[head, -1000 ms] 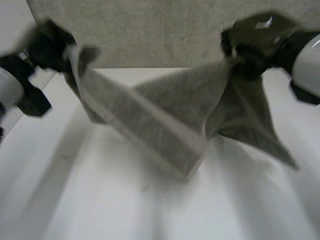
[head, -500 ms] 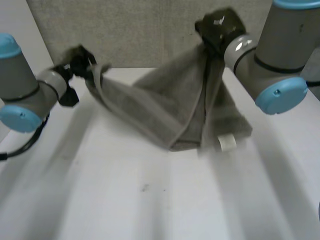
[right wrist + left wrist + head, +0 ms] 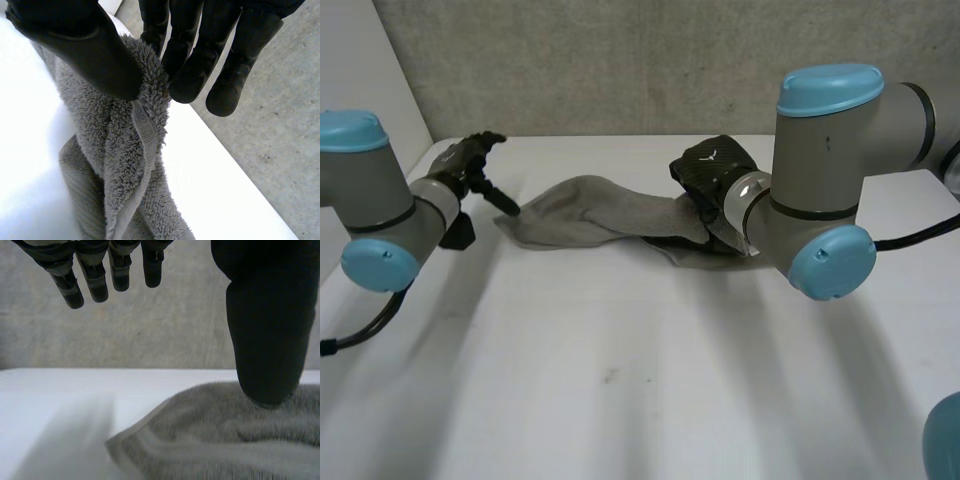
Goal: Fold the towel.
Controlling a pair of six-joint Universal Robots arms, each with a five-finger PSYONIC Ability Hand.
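While the grey towel (image 3: 590, 212) lies rumpled near the far edge of the white table (image 3: 620, 380), my two hands sit at its opposite ends. My left hand (image 3: 468, 160), at the end nearer the table's far left corner, is spread wide. Seen from the left wrist, its fingers (image 3: 95, 275) hang straight and apart above the cloth with nothing between them. The thumb (image 3: 267, 340) points down, its tip toward the towel (image 3: 215, 440), just inside a hemmed corner lying flat on the table (image 3: 50, 400). Whether that tip presses the cloth, only meets it or stops short of it, I cannot tell.

My right hand (image 3: 708, 170) is at the towel's other end, toward the middle of the far edge, and is clamped on the cloth. From the right wrist, the thumb (image 3: 85, 45) and fingers (image 3: 190, 75) pinch a bunched fold of the towel (image 3: 125, 165) between them, a hemmed band running down from the pinch. Below that grip the cloth falls in loose folds onto the table (image 3: 210, 200).

From the head view, the stretch between my hands lies low on the surface, doubled over near the right hand and flatter toward the left. My left arm (image 3: 370, 210) reaches in from the left edge and my right arm (image 3: 825, 160) from the right. A grey wall (image 3: 620, 60) runs behind the far edge.
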